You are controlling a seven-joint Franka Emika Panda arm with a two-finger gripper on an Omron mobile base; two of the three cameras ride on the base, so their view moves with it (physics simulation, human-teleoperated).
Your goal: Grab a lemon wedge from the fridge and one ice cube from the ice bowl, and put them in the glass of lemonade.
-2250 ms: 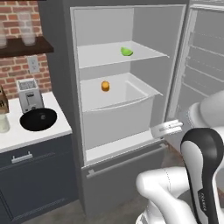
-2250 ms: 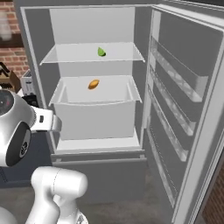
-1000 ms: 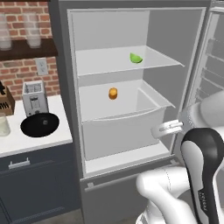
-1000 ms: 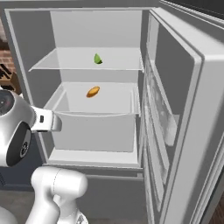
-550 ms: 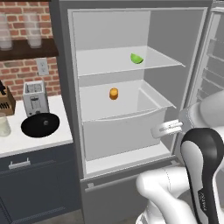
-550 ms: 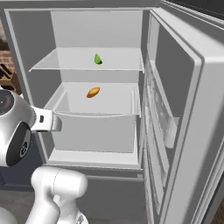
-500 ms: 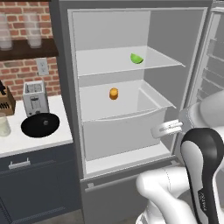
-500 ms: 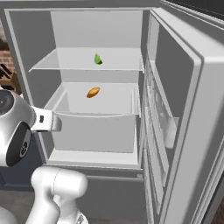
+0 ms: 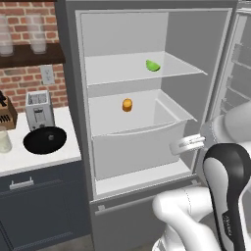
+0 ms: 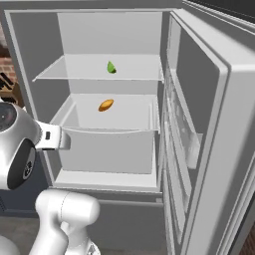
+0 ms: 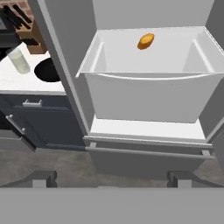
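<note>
— On the upper shelf (image 9: 122, 73) of the fridge (image 9: 68, 98), what lies there?

— One lemon wedge (image 9: 153, 65), small, lime-green, with a curved back and a flat cut side. It rests toward the right and far part of that smooth white shelf. From the right base view the same wedge sits near the shelf's middle.

— And below it?

— A white drawer (image 9: 139, 142), box-shaped with a gently bowed front lip and matte, plastic-looking walls. A small round orange fruit (image 9: 127, 105) lies on the clear shelf above it, toward the far wall. In the hand view it looks more oval and glossy.

— Is the fridge open?

— Yes. Its door (image 10: 209, 129) stands swung out to the right, a thick pale slab with ridged racks on its inner face. The cabinet walls are dark grey outside, flat light grey inside.

— Where is the claw (image 11: 111, 177)?

— In front of the fridge's lower part, at about the drawer's level. Its two dark blocky fingertips (image 11: 43, 178) stand wide apart, with nothing between them.

— What is on the bench (image 9: 39, 152)?

— To the left of the fridge, on the white top: the ice bowl (image 9: 45, 139), a shallow round black dish; a boxy silver toaster (image 9: 38, 110) just behind it; the glass of lemonade (image 9: 4, 140), a short clear tumbler of pale liquid, at the left edge. A brick wall (image 9: 24, 83) rises behind.
</note>
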